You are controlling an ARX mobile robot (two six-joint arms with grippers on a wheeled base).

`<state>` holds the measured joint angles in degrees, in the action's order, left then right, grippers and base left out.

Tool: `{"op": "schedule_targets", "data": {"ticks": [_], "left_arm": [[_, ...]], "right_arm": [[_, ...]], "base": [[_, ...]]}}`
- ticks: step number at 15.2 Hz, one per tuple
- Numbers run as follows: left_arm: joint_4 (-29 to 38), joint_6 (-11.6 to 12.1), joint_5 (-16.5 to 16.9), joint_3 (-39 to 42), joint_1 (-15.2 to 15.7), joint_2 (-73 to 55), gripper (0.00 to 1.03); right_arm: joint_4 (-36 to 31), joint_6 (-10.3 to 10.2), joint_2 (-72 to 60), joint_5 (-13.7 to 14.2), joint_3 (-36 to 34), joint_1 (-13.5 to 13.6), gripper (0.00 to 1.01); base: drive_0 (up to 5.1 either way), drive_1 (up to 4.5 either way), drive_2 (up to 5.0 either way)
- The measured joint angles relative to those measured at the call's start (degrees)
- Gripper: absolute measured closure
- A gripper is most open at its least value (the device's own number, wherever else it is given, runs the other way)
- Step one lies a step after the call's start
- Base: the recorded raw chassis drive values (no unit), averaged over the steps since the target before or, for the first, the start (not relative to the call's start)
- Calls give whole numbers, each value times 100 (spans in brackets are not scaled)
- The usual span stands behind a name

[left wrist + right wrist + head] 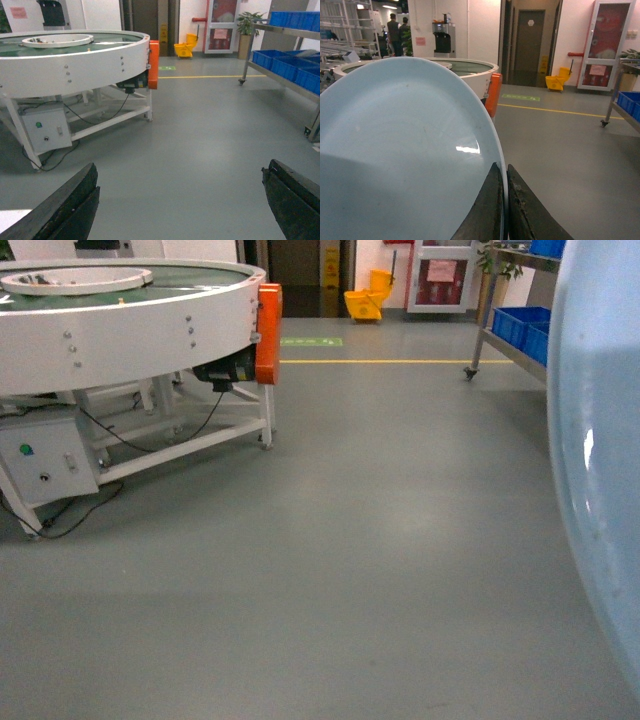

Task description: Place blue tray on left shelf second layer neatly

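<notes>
We have the blue tray in hand: in the right wrist view our right pincer is clamped on its rim at the lower middle of the frame, one finger on each face of the edge, and the tray fills the left half of the picture, held up on edge. In the head view the same tray shows as a pale blue curve down the right edge of the frame, close to the camera and hiding what lies behind it.

Our left pincer is spread wide with nothing between its dark fingers, which sit at the lower left and lower right of the left wrist view, above bare grey floor.

So the pick-up is done and the placing is all still ahead. A steel shelf carrying dark blue crates stands at the upper right of the left wrist view and the head view, well apart from us across open floor. We cannot tell from here whether that is the left shelf, nor pick out its second layer for certain. The round white machine with an orange guard sits in the upper left.

What is left, as we judge it: reach the shelf, level the tray, slide it onto the tier squarely and let go
</notes>
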<state>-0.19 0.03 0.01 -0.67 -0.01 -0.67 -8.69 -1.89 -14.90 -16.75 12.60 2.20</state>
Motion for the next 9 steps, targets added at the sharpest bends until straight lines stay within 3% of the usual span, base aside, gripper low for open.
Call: {"op": "schedule_targets", "data": {"ticks": [9], "left_arm": [[0, 0, -4, 0, 0, 0, 5]], "right_arm": [[-24, 0, 2, -15, -4, 4, 99]], "base": [[-1, 377, -380]]}}
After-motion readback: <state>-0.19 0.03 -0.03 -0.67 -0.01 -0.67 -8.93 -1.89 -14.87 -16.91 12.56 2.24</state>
